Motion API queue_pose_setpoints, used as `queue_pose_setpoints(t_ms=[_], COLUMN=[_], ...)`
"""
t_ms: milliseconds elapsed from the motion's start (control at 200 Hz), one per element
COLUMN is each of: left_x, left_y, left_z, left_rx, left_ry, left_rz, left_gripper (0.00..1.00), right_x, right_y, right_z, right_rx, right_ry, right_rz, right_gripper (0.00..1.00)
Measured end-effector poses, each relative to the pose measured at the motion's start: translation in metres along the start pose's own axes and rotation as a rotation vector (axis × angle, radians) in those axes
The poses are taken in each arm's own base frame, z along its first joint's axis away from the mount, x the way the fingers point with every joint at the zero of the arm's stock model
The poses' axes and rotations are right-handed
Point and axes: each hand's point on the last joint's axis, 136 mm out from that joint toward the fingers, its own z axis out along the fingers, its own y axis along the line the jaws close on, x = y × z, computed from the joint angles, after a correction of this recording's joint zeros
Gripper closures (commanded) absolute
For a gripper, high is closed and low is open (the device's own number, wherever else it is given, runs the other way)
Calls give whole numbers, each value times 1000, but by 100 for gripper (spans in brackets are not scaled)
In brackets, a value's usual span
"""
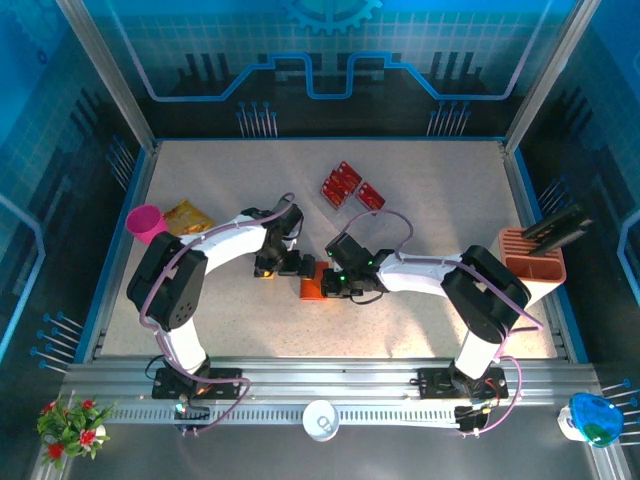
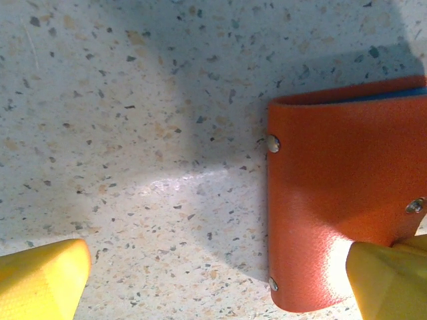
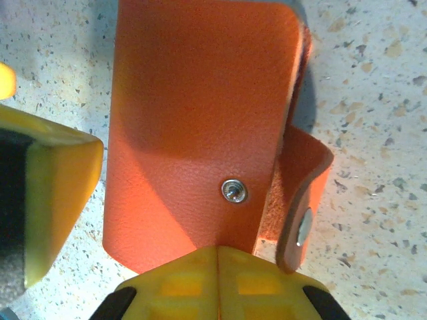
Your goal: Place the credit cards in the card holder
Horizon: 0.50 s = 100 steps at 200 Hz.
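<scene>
The card holder [image 1: 313,282], an orange-red wallet with metal snaps, lies folded on the speckled table between both grippers. My right gripper [image 1: 330,284] [image 3: 219,267] is shut, its yellow fingertips pressed together over the near edge of the card holder [image 3: 200,113]. The snap strap [image 3: 303,193] curls loose at the right, and I cannot see anything pinched. My left gripper [image 1: 293,265] [image 2: 213,287] is wide open. One finger [image 2: 390,280] sits over a corner of the card holder [image 2: 340,193], the other [image 2: 40,280] over bare table. The red credit cards [image 1: 348,186] lie farther back.
A pink cup [image 1: 146,222] and a yellow snack bag [image 1: 188,217] stand at the left. An orange slotted rack [image 1: 533,262] with a black item stands at the right edge. A white cup [image 1: 320,420] sits on the front rail.
</scene>
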Motion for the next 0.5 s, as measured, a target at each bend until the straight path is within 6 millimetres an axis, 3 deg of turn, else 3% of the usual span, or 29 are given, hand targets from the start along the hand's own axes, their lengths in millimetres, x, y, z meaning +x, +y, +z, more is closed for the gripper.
queue_pose_setpoints(t_ms=[325,500], left_x=[-4,1], left_y=[-6,-5], left_z=[-2,10], left_rx=[-6,-31], left_ry=[-18,11], left_rz=[24,37], left_gripper=[1,1], right_x=[1,0], right_y=[0,0], right_z=[1,1], right_rx=[-10,-16], right_ry=[-5,-9], right_rz=[7,7], right_gripper=[92,92])
